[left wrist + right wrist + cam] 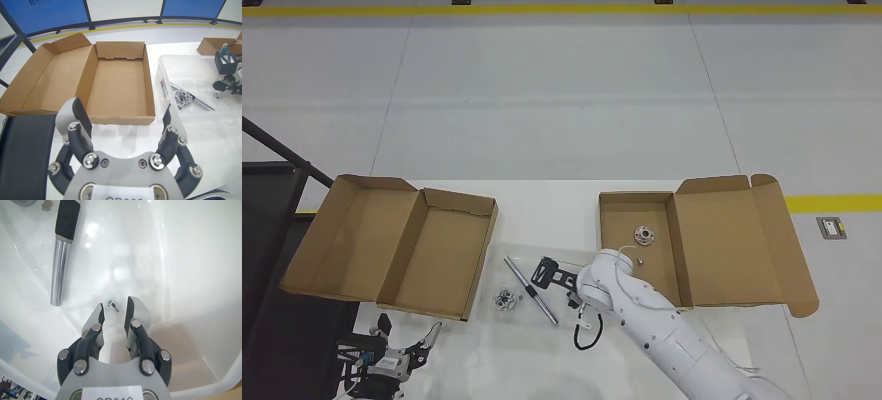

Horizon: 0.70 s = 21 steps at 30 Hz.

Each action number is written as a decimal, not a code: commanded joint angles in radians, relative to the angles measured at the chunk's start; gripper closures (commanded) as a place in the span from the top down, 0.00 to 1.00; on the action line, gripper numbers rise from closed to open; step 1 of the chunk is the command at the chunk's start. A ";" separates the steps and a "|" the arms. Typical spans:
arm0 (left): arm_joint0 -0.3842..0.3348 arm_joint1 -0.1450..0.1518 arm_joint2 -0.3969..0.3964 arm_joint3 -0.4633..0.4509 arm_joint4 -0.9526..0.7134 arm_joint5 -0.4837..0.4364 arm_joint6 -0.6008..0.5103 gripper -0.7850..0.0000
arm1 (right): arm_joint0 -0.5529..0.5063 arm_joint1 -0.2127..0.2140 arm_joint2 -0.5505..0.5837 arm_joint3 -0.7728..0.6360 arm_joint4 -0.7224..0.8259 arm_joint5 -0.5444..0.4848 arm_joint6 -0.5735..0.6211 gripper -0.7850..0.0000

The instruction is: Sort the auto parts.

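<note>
A clear plastic bin (162, 75) stands between two cardboard boxes. On its floor lie a small silver bolt (112, 305), a chrome rod with a black sleeve (60, 272) and a toothed metal disc (181, 98). My right gripper (115, 308) is down inside the bin, open, with the bolt lying between its fingertips, untouched. From above, the right gripper (550, 272) is beside the rod (532, 291) and the disc (505, 299). My left gripper (122, 108) hangs open and empty over the table, in front of the left box (121, 91).
The left box (437, 250) has nothing in it, and its lid lies open to the left. The right box (627, 225) holds one round metal part (644, 236), with its lid open to the right. A black surface (24, 151) borders the table beside my left gripper.
</note>
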 commanded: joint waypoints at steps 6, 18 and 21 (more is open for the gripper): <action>0.000 0.000 0.000 0.000 0.000 0.000 0.000 1.00 | 0.026 -0.020 -0.016 0.064 0.009 0.003 -0.013 0.33; 0.000 0.000 0.000 0.000 0.000 0.000 0.000 1.00 | 0.051 -0.036 -0.008 0.110 0.027 -0.014 -0.045 0.00; 0.000 0.000 0.000 0.000 0.000 0.000 0.000 1.00 | 0.050 -0.028 0.024 0.092 0.041 -0.023 -0.086 0.00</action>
